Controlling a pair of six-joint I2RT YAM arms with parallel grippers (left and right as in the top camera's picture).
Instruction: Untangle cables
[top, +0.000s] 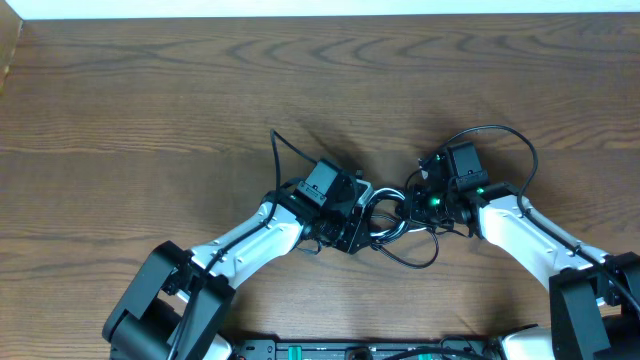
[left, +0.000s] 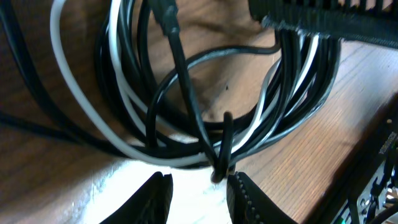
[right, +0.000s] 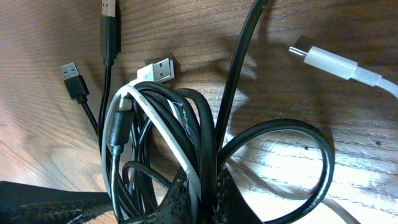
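Note:
The cables (top: 388, 222) lie as one tangled bundle of black cords and one white cord between my two grippers at the table's middle. In the right wrist view the bundle (right: 155, 130) fans out with black USB plugs (right: 74, 78), a white USB plug (right: 158, 70) and a white small plug (right: 323, 62) lying free on the wood. My right gripper (right: 204, 190) is shut on a black cord and the white cord. My left gripper (left: 199, 199) is open, its fingers (left: 249, 199) apart with nothing between them; a black loop (left: 221, 168) sits just beyond the right fingertip.
The wooden table (top: 150, 90) stretches to the back and both sides. A black cord loop (top: 420, 258) trails toward the front. The right arm's own thicker wire (top: 525, 150) arches behind its wrist. The right gripper's dark body (left: 323, 18) fills the left wrist view's top right.

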